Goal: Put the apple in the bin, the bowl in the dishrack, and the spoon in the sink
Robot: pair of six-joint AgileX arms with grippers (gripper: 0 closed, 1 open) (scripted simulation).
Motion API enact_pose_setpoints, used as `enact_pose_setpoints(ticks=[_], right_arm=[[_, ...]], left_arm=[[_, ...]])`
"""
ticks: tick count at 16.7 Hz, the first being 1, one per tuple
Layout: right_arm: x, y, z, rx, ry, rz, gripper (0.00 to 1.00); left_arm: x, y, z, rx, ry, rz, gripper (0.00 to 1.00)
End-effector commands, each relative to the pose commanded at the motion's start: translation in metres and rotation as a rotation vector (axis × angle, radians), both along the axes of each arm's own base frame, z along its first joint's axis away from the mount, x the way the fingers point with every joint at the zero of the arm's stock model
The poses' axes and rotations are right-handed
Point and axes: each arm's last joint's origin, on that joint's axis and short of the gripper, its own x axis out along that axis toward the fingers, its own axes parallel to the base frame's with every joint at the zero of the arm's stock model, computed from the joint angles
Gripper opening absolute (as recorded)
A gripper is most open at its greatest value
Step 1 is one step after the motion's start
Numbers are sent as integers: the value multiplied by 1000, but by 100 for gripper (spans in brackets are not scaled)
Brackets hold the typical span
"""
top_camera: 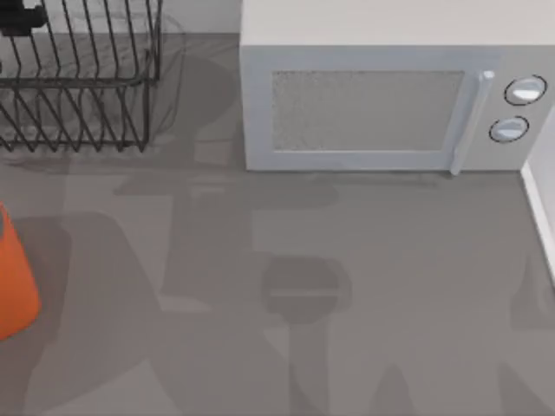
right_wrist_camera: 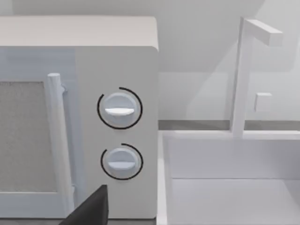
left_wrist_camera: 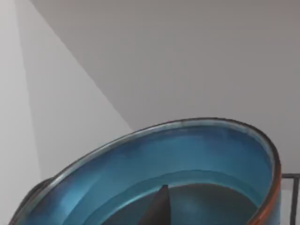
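The blue-teal bowl (left_wrist_camera: 187, 173) is filling the lower left wrist view, a dark pincer finger (left_wrist_camera: 157, 211) inside it; whether it is clenched, I cannot tell. The top view is showing the dishrack (top_camera: 78, 78) upper left, the orange bin (top_camera: 16, 277) at the left edge. The right wrist view is facing the microwave (right_wrist_camera: 117, 131) and sink (right_wrist_camera: 229, 187).

place: rendered kitchen counter | evidence: microwave (top_camera: 381, 104), dishrack (top_camera: 78, 78), sink (right_wrist_camera: 234, 187) with faucet (right_wrist_camera: 243, 75)

Rack, microwave, bin and sink around the table

The dishrack (top_camera: 82, 78) stands at the back left, the microwave (top_camera: 390, 95) to its right; the bin (top_camera: 13, 277) sits at the left edge, the sink (right_wrist_camera: 234, 187) just right of the microwave.
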Motion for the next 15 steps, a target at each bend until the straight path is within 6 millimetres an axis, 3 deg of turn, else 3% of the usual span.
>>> enact_pose_setpoints(ticks=[2,11,15], right_arm=[[0,0,0,0,0,0,100],[0,0,0,0,0,0,100],[0,0,0,0,0,0,100]], left_arm=[[0,0,0,0,0,0,100],[0,1,0,0,-1,2,100],[-21,-3,14,1,2,1,100]])
